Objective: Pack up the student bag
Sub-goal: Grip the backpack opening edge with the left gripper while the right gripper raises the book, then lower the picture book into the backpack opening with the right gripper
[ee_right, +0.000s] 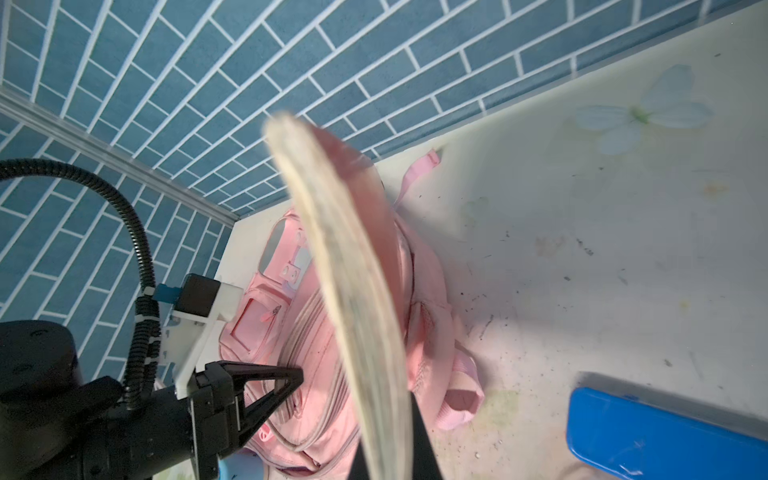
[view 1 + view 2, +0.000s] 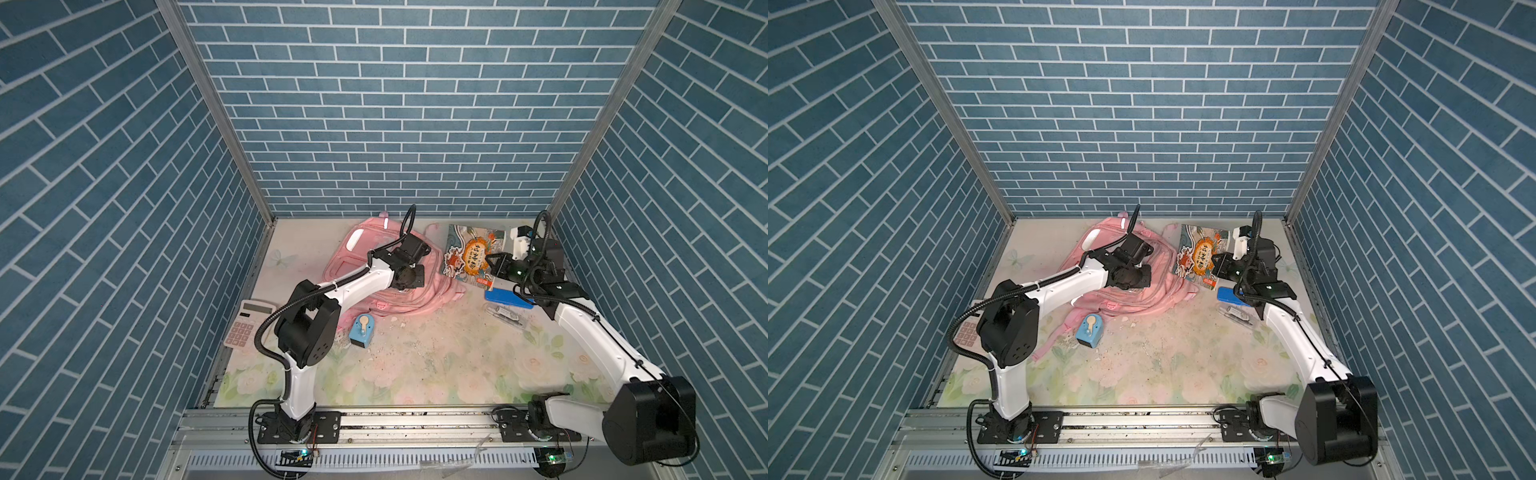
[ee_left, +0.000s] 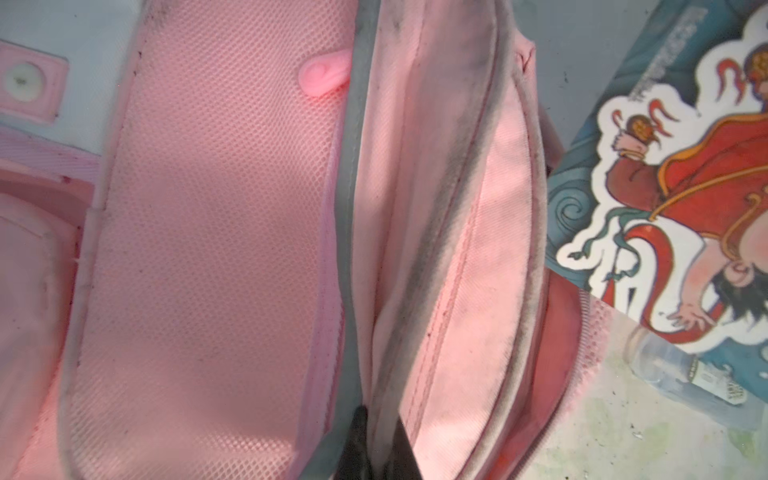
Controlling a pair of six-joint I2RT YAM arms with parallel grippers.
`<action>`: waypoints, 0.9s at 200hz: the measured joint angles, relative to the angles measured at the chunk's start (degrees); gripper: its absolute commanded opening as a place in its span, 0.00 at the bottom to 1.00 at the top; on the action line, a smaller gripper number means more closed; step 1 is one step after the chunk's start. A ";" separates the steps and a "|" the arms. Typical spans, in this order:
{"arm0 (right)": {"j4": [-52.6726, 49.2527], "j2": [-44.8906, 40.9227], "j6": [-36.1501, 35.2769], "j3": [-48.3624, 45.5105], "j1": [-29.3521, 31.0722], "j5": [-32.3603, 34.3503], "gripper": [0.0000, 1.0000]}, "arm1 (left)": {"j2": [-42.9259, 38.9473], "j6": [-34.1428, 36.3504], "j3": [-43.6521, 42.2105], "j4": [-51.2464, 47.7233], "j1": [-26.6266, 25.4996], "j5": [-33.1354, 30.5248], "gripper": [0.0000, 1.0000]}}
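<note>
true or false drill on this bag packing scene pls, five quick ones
1. The right gripper is shut on the picture book. True.
2. The left gripper hangs open over the calculator. False: it is shut on a fabric edge of the student bag.
3. The blue sharpener is packed inside the bag. False: it stands on the table, in front of the bag.
4. The blue pencil case lies on the table, outside the bag. True.
5. The calculator lies near the table's left edge, with neither gripper on it. True.
</note>
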 measured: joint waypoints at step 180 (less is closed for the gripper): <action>0.13 -12.41 5.81 -8.22 -3.37 -3.06 0.00 | -8.33 3.91 2.36 0.61 5.38 8.31 0.00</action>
